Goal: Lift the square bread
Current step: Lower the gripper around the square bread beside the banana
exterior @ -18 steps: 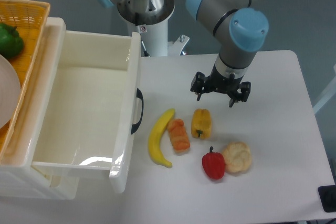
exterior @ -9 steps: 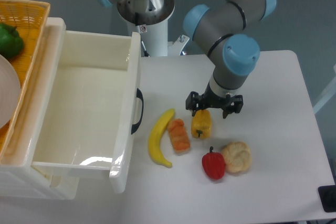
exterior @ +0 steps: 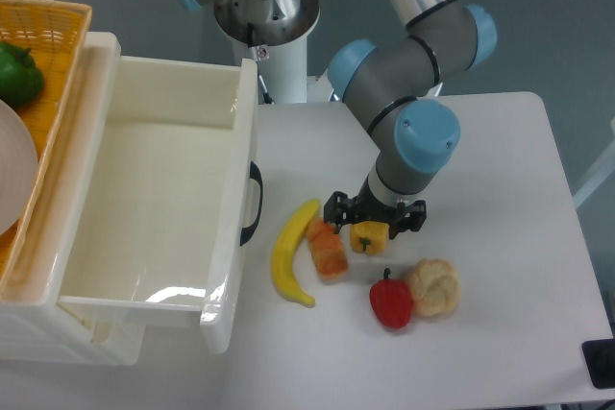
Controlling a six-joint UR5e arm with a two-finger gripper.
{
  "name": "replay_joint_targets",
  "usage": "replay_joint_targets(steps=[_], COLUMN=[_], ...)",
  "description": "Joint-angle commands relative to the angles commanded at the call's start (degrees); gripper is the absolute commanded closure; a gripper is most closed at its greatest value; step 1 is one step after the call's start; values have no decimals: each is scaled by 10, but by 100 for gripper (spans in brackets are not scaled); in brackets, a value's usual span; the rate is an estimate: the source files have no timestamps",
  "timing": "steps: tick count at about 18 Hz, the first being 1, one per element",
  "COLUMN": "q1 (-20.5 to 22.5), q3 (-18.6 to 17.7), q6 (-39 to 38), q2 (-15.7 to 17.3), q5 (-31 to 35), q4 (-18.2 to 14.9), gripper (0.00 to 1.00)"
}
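Hanging low over the table [exterior: 480, 160], the gripper [exterior: 375, 221] sits right above the yellow pepper [exterior: 370, 236], with its fingers spread apart and holding nothing. The square bread [exterior: 327, 250] lies on the table at about 8 o'clock from the gripper, just beside the pepper. A banana [exterior: 291, 254] lies at the bread's 9 o'clock. A red pepper [exterior: 391, 301] and a round bun [exterior: 433, 287] sit at 5 o'clock.
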Motion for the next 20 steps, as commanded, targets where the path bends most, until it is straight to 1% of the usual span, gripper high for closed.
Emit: replay_joint_targets(steps=[4, 10, 16, 20], q1=[-14, -29, -34, -33], q3=[1, -9, -14, -14], q6=[-28, -28, -28, -27], q2=[-17, -24, -35, -37], q5=[0, 1, 3, 3], q4=[19, 19, 20, 22], gripper=[0, 0, 0, 0])
